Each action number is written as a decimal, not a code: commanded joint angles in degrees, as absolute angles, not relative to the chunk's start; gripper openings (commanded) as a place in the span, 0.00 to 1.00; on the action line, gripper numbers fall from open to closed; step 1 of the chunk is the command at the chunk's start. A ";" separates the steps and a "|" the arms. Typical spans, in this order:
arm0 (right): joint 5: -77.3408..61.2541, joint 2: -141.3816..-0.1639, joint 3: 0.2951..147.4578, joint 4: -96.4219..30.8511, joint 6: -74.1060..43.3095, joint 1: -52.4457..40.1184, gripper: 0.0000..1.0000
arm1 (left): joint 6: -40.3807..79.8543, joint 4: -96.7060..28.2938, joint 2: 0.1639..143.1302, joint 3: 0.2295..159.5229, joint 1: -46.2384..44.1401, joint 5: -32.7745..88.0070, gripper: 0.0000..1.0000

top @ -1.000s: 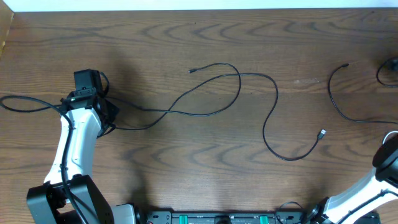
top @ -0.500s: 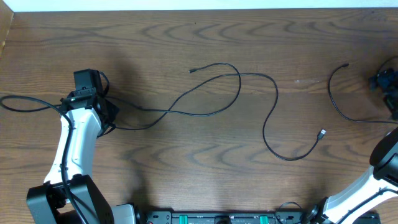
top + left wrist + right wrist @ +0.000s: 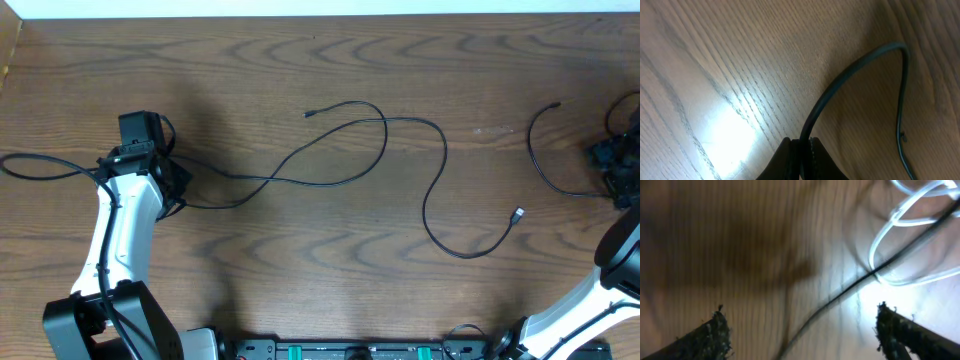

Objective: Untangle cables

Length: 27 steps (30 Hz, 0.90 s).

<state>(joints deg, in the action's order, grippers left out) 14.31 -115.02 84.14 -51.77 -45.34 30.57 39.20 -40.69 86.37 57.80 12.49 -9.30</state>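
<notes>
Overhead, a brown wood-grain table (image 3: 300, 300) with thin cords spread across it. At the left side, the left hand (image 3: 800, 146) pinched together on a long thin black cable (image 3: 440, 160), the cord rising out from between the closed fingertips and bending away to the right in the wrist view. From there, two strands of that cord laid rightward over the middle of the table, crossing each other once not far from the left arm and again further right, then looping apart. One strand ending in a small dark plug (image 3: 308, 114) toward the far edge, the other curling down and back up to a silver-tipped plug (image 3: 517, 213). Further right, well apart from these, a second thin black cable (image 3: 532, 150) bent in an open arc, running toward the right hand (image 3: 800, 311). Right hand spread wide above the table, gripping nothing, one finger on either side of that second black cord below. Crossing it there, a white cable (image 3: 872, 255) in loose loops. Blurred in that wrist view; plug ends of the white one not discernible.
</notes>
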 commanded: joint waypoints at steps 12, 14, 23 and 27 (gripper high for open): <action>10.26 -115.37 79.29 -25.96 -30.65 31.66 0.01 | 39.75 -40.91 86.06 58.83 12.43 -9.41 0.09; 9.72 -115.37 81.30 -23.18 -27.62 31.66 0.01 | 39.77 -40.95 86.06 58.83 12.43 -9.41 0.09; 11.86 -115.98 86.70 -8.29 -21.61 32.18 0.01 | 39.77 -40.93 86.06 58.83 12.43 -9.41 0.09; 15.09 -118.78 86.70 -0.40 -18.74 33.21 0.01 | 39.77 -40.93 86.06 58.83 12.43 -9.41 0.09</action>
